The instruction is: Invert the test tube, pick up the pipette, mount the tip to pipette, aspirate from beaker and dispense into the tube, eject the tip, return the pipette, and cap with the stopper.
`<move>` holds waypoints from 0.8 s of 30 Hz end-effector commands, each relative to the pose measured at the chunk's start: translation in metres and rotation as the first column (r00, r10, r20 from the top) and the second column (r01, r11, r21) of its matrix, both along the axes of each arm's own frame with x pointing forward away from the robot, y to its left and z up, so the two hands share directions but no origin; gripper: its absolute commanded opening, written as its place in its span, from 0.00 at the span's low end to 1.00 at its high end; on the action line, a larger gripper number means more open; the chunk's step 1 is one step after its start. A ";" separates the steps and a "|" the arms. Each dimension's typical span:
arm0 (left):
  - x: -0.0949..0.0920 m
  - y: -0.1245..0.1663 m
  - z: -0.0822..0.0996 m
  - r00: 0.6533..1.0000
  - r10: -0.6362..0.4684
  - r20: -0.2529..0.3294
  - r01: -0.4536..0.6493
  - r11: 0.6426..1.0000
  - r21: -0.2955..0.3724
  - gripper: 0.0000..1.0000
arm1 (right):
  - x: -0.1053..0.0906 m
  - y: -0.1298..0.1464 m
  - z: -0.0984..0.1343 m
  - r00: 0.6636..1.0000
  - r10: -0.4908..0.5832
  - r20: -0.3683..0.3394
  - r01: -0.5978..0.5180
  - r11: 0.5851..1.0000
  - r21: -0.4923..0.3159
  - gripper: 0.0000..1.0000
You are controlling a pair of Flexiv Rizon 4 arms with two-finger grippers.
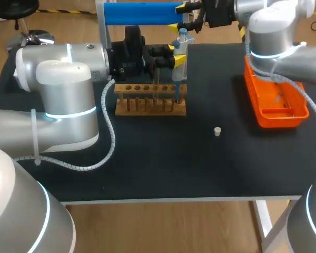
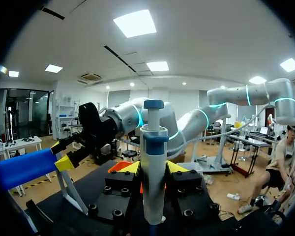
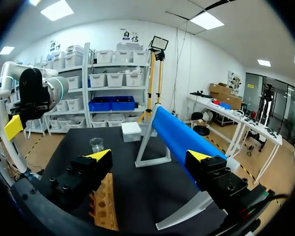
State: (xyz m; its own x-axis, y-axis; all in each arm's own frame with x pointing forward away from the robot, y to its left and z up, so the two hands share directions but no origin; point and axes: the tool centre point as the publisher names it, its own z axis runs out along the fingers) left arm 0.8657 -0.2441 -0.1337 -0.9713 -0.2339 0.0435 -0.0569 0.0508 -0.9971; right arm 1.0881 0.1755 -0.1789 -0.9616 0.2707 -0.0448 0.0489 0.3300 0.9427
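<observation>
My left gripper (image 1: pixel 178 55) is shut on the upright pipette (image 1: pixel 181 50), white and grey with a blue cap. It holds the pipette over the right end of the wooden tube rack (image 1: pixel 150 99), and the pipette's thin lower end is in the air well above the rack. In the left wrist view the pipette (image 2: pixel 153 157) stands between the yellow fingertips (image 2: pixel 130 168). My right gripper (image 1: pixel 181 18) hangs open at the far edge, beside the end of the blue bar (image 1: pixel 142 13). In its own view the right gripper (image 3: pixel 150 157) holds nothing. The beaker (image 3: pixel 96 144) stands beyond the rack (image 3: pixel 105 206). A small white stopper (image 1: pixel 217 131) lies on the mat.
An orange tray (image 1: pixel 263 113) sits at the right side of the black table. The blue bar on its white stand (image 3: pixel 177 137) runs along the far edge, with a white box (image 3: pixel 131 132) behind it. My left arm's thick links (image 1: pixel 63 100) fill the table's left.
</observation>
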 end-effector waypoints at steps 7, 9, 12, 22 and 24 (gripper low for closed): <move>-0.001 -0.002 -0.001 1.000 0.006 0.002 -0.006 1.000 -0.003 0.00 | -0.004 0.008 0.007 1.000 0.009 0.011 -0.009 1.000 0.002 1.00; -0.001 -0.002 -0.001 1.000 0.006 0.002 -0.006 1.000 -0.003 0.00 | -0.006 0.008 0.009 1.000 0.010 0.016 -0.010 1.000 0.008 1.00; -0.001 -0.002 -0.001 1.000 0.006 0.002 -0.006 1.000 -0.003 0.00 | -0.006 0.008 0.009 1.000 0.010 0.016 -0.010 1.000 0.008 1.00; -0.001 -0.002 -0.001 1.000 0.006 0.002 -0.006 1.000 -0.003 0.00 | -0.006 0.008 0.009 1.000 0.010 0.016 -0.010 1.000 0.008 1.00; -0.001 -0.002 -0.001 1.000 0.006 0.002 -0.006 1.000 -0.003 0.00 | -0.006 0.008 0.009 1.000 0.010 0.016 -0.010 1.000 0.008 1.00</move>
